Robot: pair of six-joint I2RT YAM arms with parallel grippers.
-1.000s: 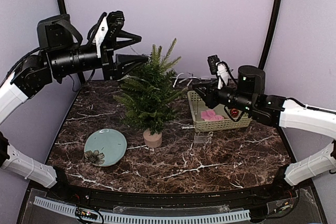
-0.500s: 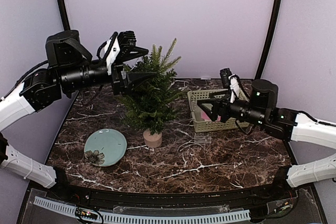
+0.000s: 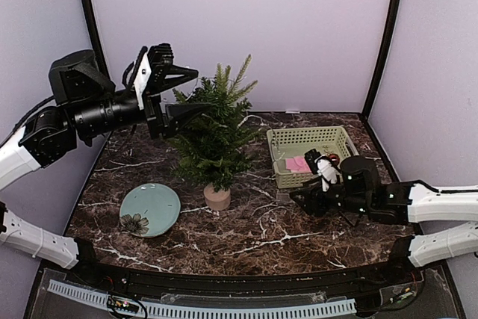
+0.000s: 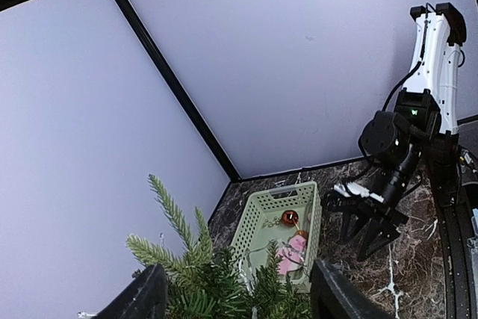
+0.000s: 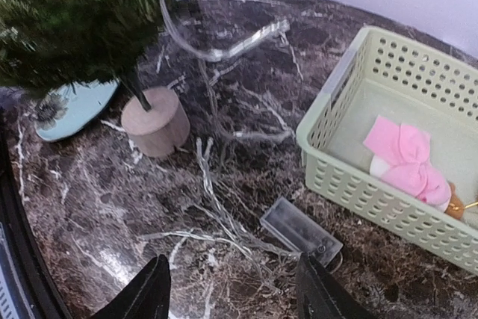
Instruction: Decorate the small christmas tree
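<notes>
The small christmas tree (image 3: 213,136) stands in a beige pot (image 3: 217,198) at mid-table. A clear light string (image 5: 216,214) hangs from its branches and runs across the table to a clear battery box (image 5: 301,231). My left gripper (image 3: 203,90) is open and empty, high at the tree's upper left. The left wrist view shows its fingers either side of the treetop (image 4: 209,282). My right gripper (image 3: 297,201) is open and empty, low over the table above the wire and box. The pot also shows in the right wrist view (image 5: 155,121).
A pale green basket (image 3: 278,147) at the right holds a pink bow (image 5: 403,158) and a red ball (image 4: 290,218). A light blue plate (image 3: 150,209) lies left of the pot. Purple walls close in the back and sides.
My right arm has come down from above the basket to just over the table in front of it. My left gripper stayed near the treetop and stayed open.
</notes>
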